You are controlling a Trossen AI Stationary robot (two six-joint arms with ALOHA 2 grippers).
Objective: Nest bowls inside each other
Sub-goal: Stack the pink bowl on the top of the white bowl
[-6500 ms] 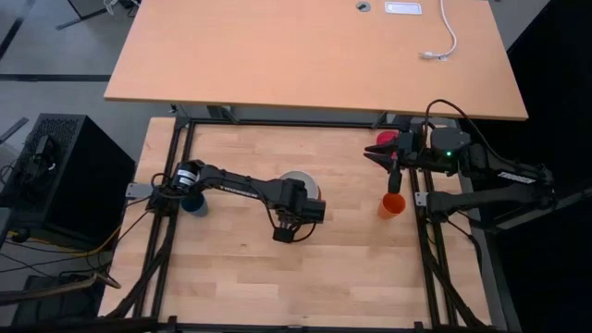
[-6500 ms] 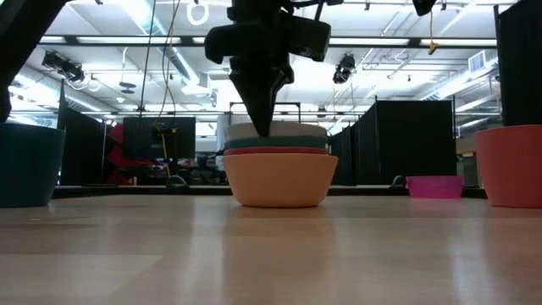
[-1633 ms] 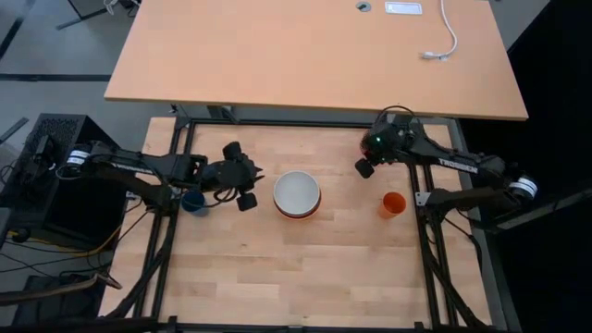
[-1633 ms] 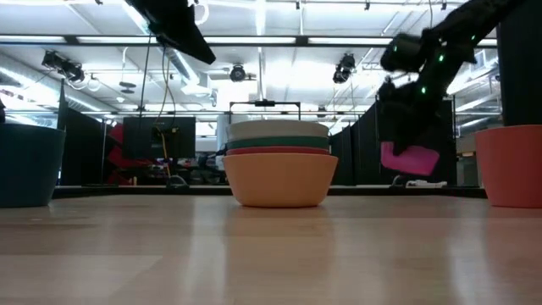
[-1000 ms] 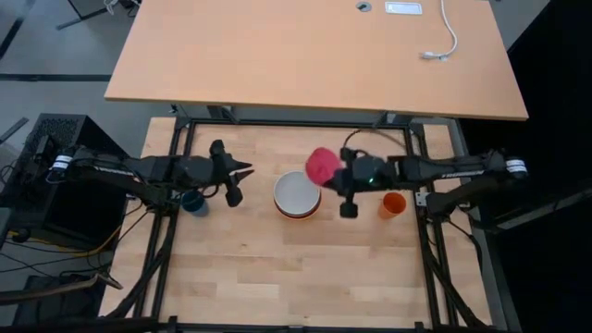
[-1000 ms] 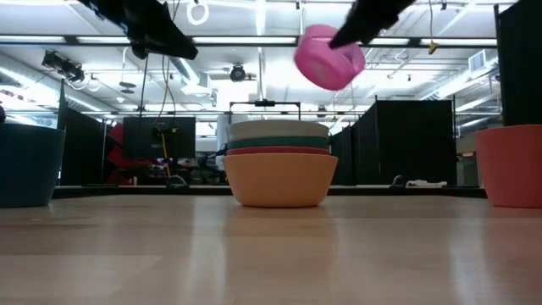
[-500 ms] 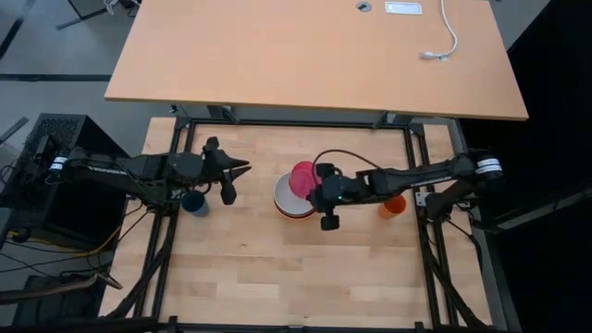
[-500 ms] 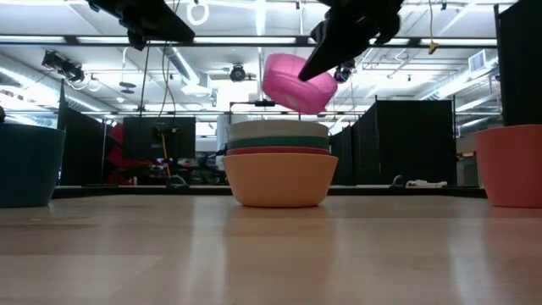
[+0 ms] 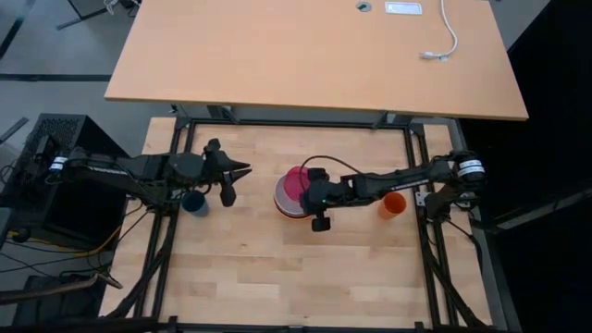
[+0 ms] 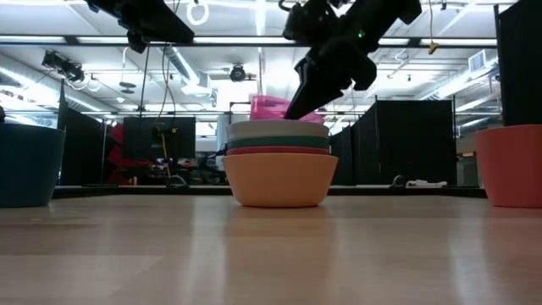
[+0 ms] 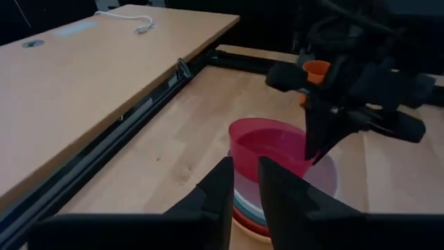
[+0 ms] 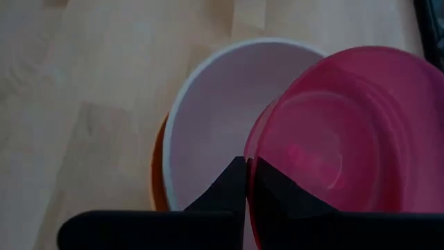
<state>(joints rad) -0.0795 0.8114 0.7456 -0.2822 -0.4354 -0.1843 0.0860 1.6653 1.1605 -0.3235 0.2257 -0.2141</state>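
Right gripper [image 9: 306, 192]: I am reaching across the middle of the tabletop [image 9: 259, 277], over the right side of the bowl stack; my jaws are pinched tight on the rim of the magenta-pink bowl [image 9: 296, 182].
Magenta-pink bowl: it is sitting tilted over the white bowl [image 12: 208, 118], its lower part dipping inside the white rim while I am gripping its right edge.
Stack: the white bowl is nesting in the teal green bowl [image 10: 277, 142], that in the red bowl [image 10: 277, 152], that in the orange bowl [image 10: 279, 180] on the tabletop.
Left gripper [image 9: 241, 172]: I am hovering it left of the stack, well above the wood, jaws only a narrow gap apart and holding nothing.
Dark blue cup [image 9: 193, 203]: it is standing at the left edge, under my left arm.
Small orange cup [image 9: 393, 204]: it is standing right of the stack, apart from it.
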